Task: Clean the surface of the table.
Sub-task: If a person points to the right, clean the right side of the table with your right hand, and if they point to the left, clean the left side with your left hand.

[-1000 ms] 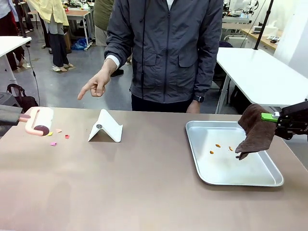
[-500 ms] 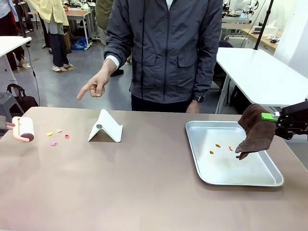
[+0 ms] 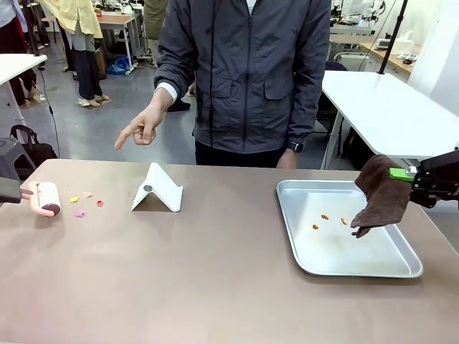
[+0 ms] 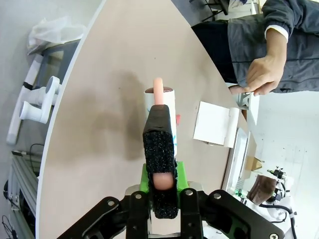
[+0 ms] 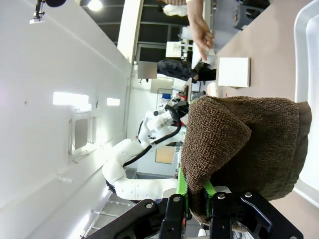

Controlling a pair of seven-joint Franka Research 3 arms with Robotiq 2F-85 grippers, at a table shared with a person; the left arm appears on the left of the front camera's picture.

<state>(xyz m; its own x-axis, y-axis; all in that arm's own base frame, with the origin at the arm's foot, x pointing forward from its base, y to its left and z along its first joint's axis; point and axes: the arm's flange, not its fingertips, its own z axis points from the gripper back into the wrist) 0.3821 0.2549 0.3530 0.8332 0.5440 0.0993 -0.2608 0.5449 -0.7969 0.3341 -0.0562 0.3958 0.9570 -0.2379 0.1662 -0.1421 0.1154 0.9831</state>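
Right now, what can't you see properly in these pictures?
1. Left claw: in the front view, the left edge cuts it off, beside the roller.
2. Right claw tips: in the front and right wrist views, they are buried in the cloth.
3. Orange bits in the tray: front view, too small to name.
4. Scraps on the table: front view, too small to name.

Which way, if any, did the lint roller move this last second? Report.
Yes: the lint roller shifted right, toward the paper scraps, away from the table's left edge.
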